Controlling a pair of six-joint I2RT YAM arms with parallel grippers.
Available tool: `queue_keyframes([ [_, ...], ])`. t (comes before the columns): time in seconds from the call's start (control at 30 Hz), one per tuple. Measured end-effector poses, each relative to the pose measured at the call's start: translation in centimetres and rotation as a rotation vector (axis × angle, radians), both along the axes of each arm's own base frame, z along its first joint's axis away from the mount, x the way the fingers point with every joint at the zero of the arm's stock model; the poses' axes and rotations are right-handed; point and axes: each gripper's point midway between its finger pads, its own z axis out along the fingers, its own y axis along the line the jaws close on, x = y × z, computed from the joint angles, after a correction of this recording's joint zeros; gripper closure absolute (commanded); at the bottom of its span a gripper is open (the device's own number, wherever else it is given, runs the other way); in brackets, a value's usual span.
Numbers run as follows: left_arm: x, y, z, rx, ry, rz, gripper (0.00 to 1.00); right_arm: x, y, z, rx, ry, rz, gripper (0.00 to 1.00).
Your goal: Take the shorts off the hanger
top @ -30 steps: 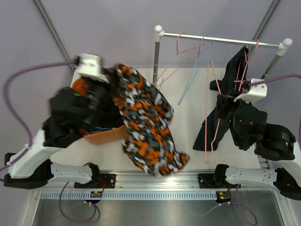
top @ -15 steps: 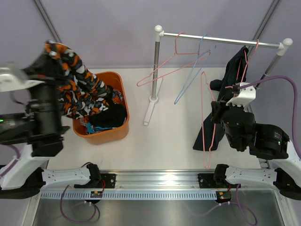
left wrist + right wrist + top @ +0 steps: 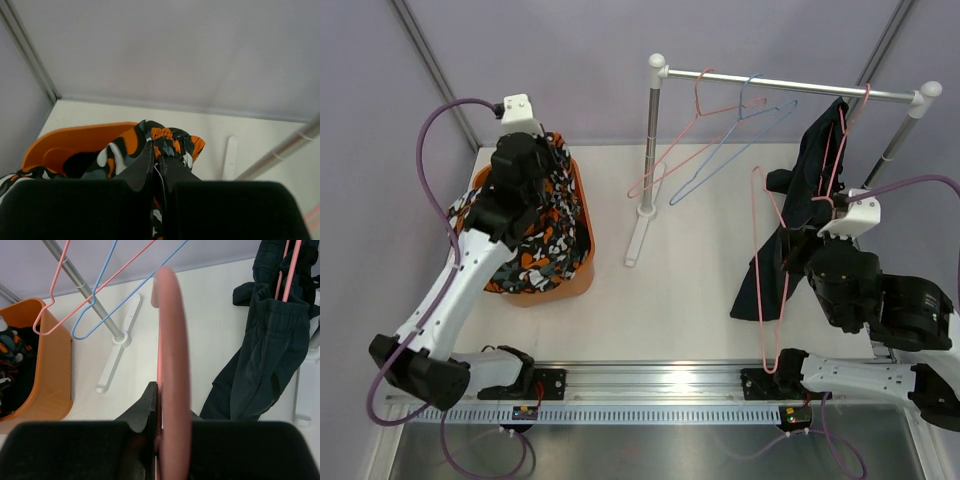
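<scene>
My right gripper [image 3: 156, 390] is clamped on a pink hanger [image 3: 172, 340] that is free of the rail at about 3 o'clock. My left gripper [image 3: 159, 152] pinches the orange, black and white camouflage shorts [image 3: 535, 235] over the orange bin [image 3: 580, 283] at 9 o'clock (most of the cloth lies in it). Farther off, at 2 o'clock, the dark navy shorts [image 3: 812, 190] hang on a second pink hanger [image 3: 294, 265] from the rail [image 3: 790, 88].

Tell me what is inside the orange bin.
The camouflage shorts, pinched in the shut left gripper, drape into the orange bin. Whatever lies beneath them is mostly covered.
</scene>
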Motion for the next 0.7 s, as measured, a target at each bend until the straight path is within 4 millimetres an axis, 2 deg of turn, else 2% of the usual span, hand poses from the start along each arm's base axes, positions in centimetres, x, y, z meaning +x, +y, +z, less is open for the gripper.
queue_keyframes([
  [0.1, 2.8, 4.2, -5.5, -0.175, 0.144, 0.074, 1.00, -0.5, -0.9, 0.0, 0.027, -0.002, 0.001, 1.00],
  [0.17, 3.1, 7.3, -10.1, -0.312, 0.227, 0.134, 1.00, -0.7, -1.3, -0.1, 0.043, -0.003, 0.000, 1.00],
  [0.23, 2.7, 9.3, -14.6, -0.429, 0.303, 0.193, 0.96, -0.8, -1.5, -0.4, 0.045, 0.001, 0.000, 1.00],
  [0.3, 1.4, 10.0, -20.1, -0.541, 0.410, 0.242, 0.95, -0.9, -1.5, -0.7, 0.039, 0.008, -0.001, 1.00],
  [0.4, -0.3, 8.9, -26.7, -0.674, 0.544, 0.268, 0.98, -0.8, -1.4, -0.9, 0.030, 0.015, -0.001, 1.00],
  [0.47, -0.6, 7.8, -29.8, -0.741, 0.614, 0.269, 0.99, -0.8, -1.3, -1.1, 0.022, 0.020, -0.003, 1.00],
  [0.57, 0.0, 6.8, -32.2, -0.817, 0.654, 0.259, 0.95, -0.7, -1.1, -1.4, 0.003, 0.031, -0.003, 1.00],
  [0.63, 0.6, 6.3, -33.1, -0.848, 0.664, 0.244, 0.88, -0.7, -0.9, -1.4, -0.001, 0.033, -0.003, 1.00],
  [0.67, 0.8, 6.1, -33.3, -0.861, 0.664, 0.237, 0.77, -0.7, -0.9, -1.4, -0.001, 0.033, -0.002, 1.00],
  [0.7, 1.0, 5.9, -33.3, -0.873, 0.664, 0.230, 0.72, -0.7, -1.0, -1.3, 0.000, 0.033, -0.003, 1.00],
])
